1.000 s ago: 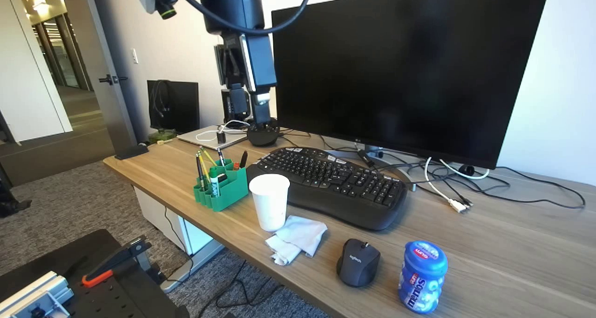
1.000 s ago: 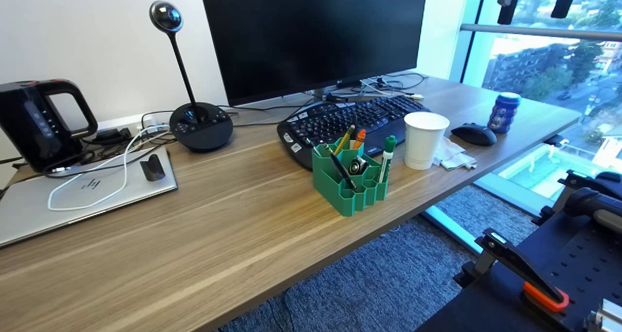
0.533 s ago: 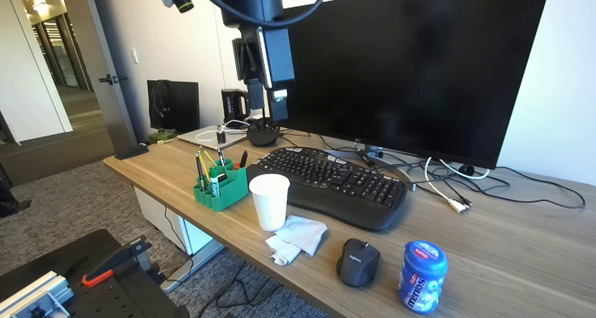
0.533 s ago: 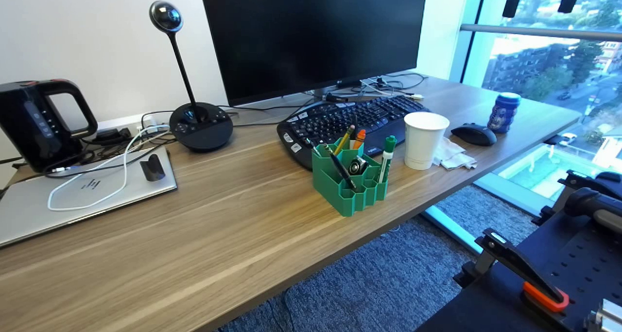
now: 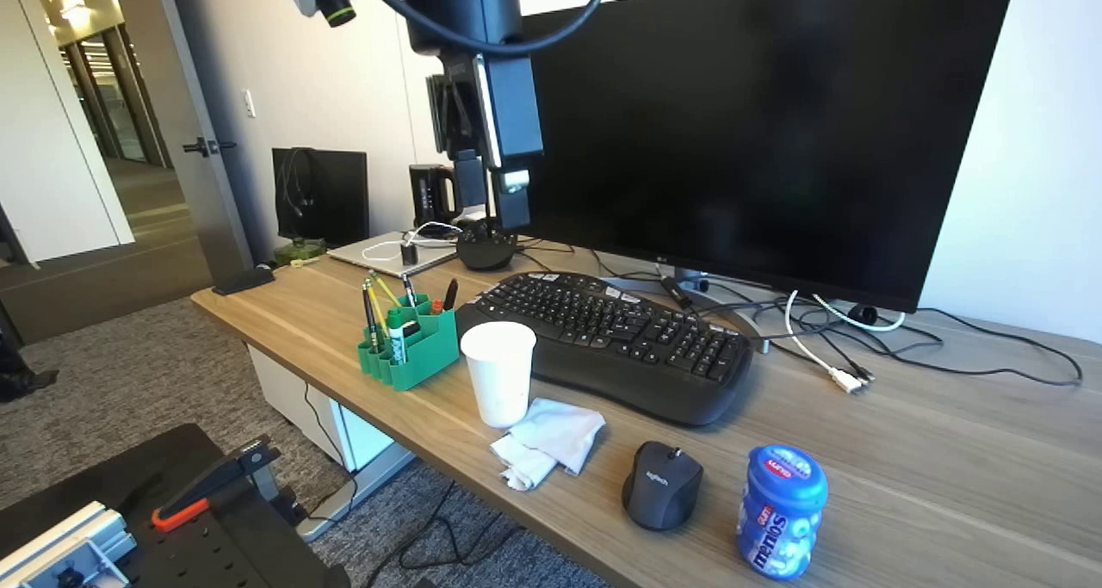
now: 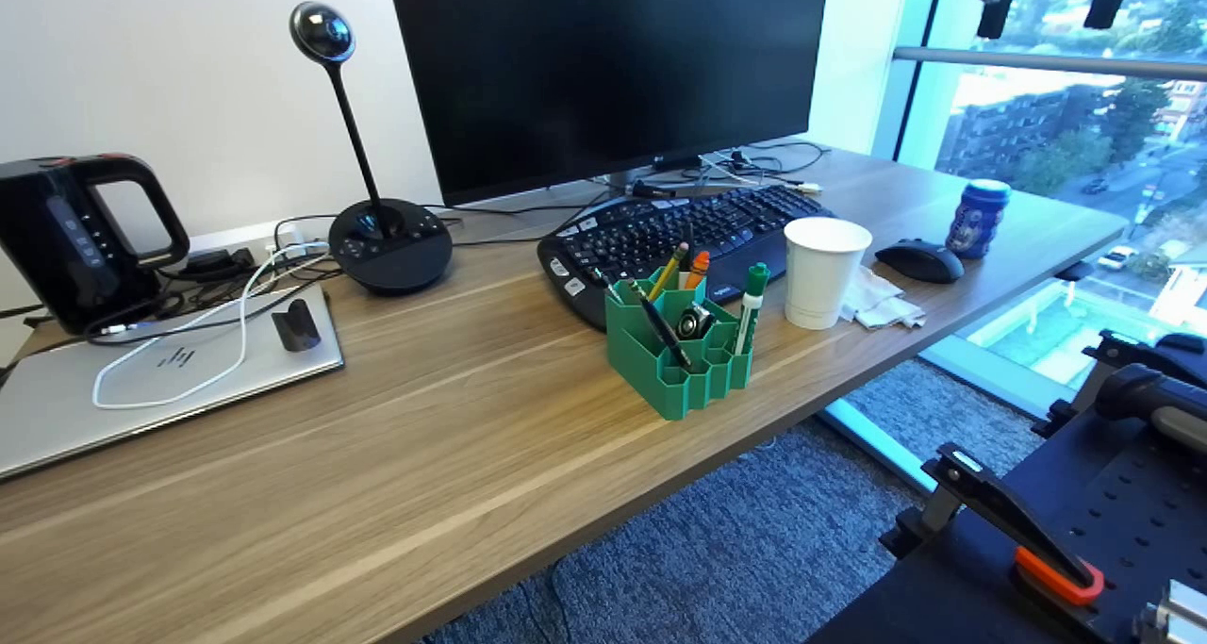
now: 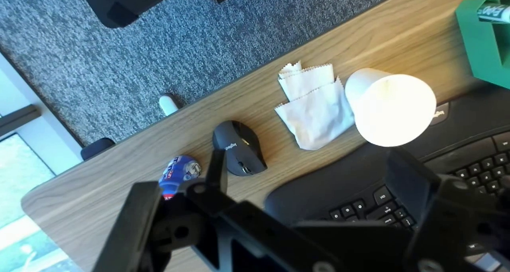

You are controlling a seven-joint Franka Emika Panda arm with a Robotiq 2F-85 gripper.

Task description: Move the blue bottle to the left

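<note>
The blue bottle (image 5: 782, 515) stands below, outside the parted fingers (image 7: 410, 182).

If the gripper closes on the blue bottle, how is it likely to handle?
The blue bottle looks like hard plastic, so it will probably keep its shape when squeezed. Its shiny, curved sides could let it slip or twist in a loose grasp. Upright and stubby, it would likely slide rather than tip if pushed low.

Desk (image 7: 255, 100) layout about the gripper (image 7: 306, 154)

Wrist view: the mouse (image 7: 242, 147) lies left of the gripper, the bottle (image 7: 177, 172) farther left; beyond the gripper lies the cloth (image 7: 314, 108), beyond and right the cup (image 7: 392, 110), farther right the pen holder (image 7: 474, 45). The keyboard (image 7: 338, 182) extends beneath and rightward.
</note>
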